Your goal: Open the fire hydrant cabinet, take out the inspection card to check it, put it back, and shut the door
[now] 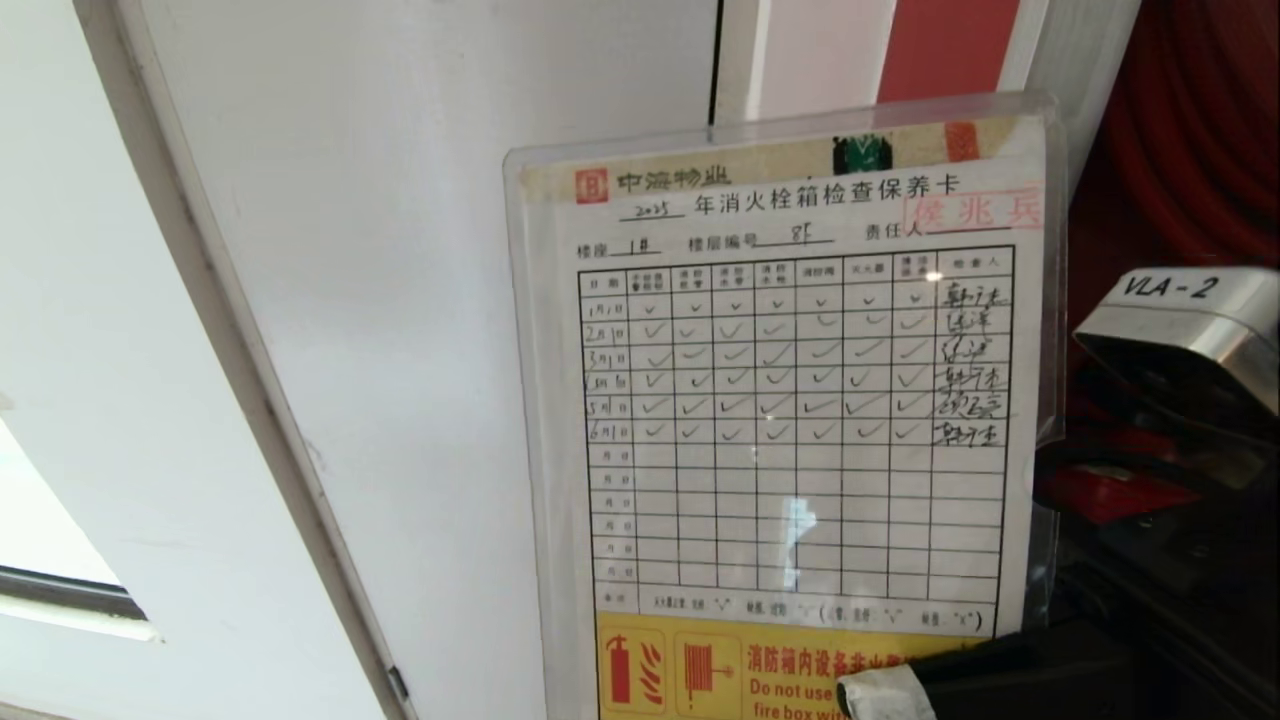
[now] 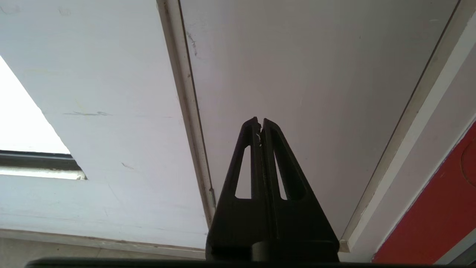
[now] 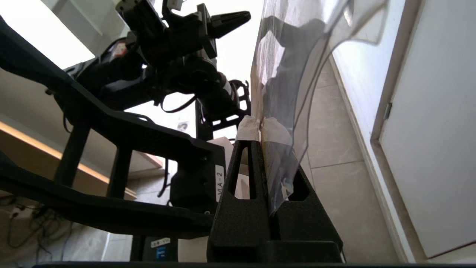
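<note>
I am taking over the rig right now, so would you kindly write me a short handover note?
Right hand: shut on the inspection card, gripping its lower edge and holding it up facing the head camera.
Left hand: shut, empty, parked facing a white panel.
Fire hydrant cabinet: open, its red interior showing behind the card.
Done: cabinet opened, card taken out, check under way.
Left: put the card back, close the door.
</note>
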